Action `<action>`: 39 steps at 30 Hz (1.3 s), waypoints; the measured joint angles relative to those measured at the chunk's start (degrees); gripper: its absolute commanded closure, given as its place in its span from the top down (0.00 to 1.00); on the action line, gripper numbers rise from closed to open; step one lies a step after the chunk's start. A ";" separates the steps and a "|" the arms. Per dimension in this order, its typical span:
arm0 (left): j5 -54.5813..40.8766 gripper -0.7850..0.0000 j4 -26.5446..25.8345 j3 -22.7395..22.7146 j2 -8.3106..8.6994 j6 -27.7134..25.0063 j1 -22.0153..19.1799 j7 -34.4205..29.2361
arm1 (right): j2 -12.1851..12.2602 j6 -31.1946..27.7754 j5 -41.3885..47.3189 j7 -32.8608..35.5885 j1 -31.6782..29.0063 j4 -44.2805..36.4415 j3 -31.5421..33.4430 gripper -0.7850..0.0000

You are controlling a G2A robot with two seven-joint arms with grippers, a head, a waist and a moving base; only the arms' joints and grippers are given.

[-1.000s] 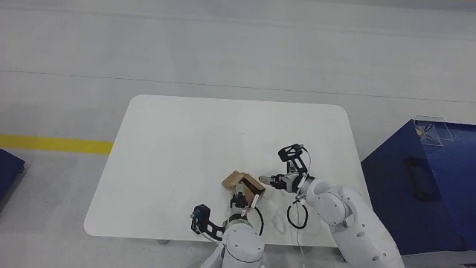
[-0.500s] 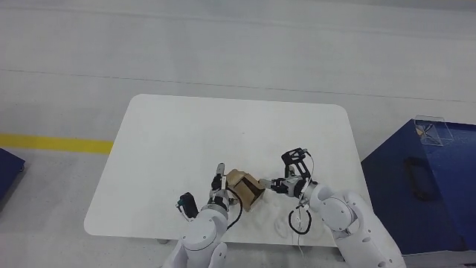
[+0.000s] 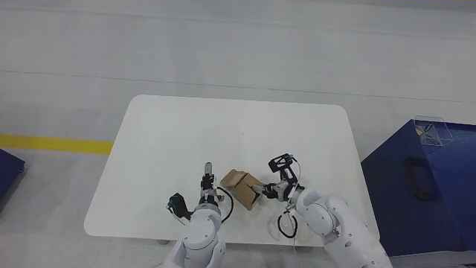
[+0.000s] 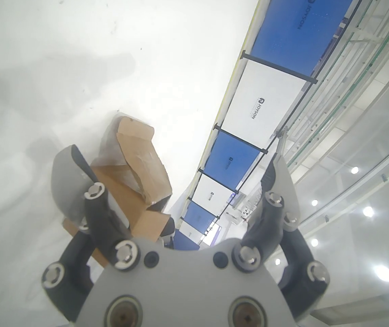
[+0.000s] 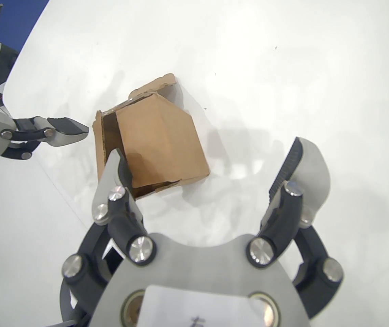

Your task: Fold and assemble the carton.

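Observation:
A small brown carton (image 3: 241,187), partly folded with a flap loose at one end, lies on its side on the white table (image 3: 223,134) near the front edge. In the right wrist view the carton (image 5: 160,137) has its open end toward the left arm. My right gripper (image 5: 208,165) is open, one finger at the carton's near corner; in the top view it (image 3: 260,189) sits just right of the carton. My left gripper (image 4: 175,175) is open with nothing between its fingers, the carton (image 4: 136,171) just beside one finger. From above, the left gripper (image 3: 210,182) is left of the carton.
The table's front edge (image 3: 223,237) runs close behind both arms. A blue cabinet (image 3: 428,193) stands off the table's right side. Bare table surface stretches beyond the carton toward the far edge.
The left arm has swung left, its gripper coming off the carton to stand beside it. The right gripper has moved left, closer to the carton. The carton now lies lower and flatter.

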 measured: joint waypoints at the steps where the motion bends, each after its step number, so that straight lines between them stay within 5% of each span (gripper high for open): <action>1: -1.15 1.00 1.40 0.01 -0.14 -0.73 -0.50 -0.84 | -0.06 0.19 -0.24 -0.14 0.17 0.28 -0.17 1.00; 22: -10.16 1.00 17.83 1.96 -2.84 -21.03 -7.28 -3.82 | 0.16 -3.38 -3.33 1.58 1.10 0.92 0.32 1.00; 39: -7.77 1.00 19.73 1.21 -3.43 -23.93 -9.22 -4.69 | 0.38 -5.17 -4.17 3.73 1.57 0.73 1.26 1.00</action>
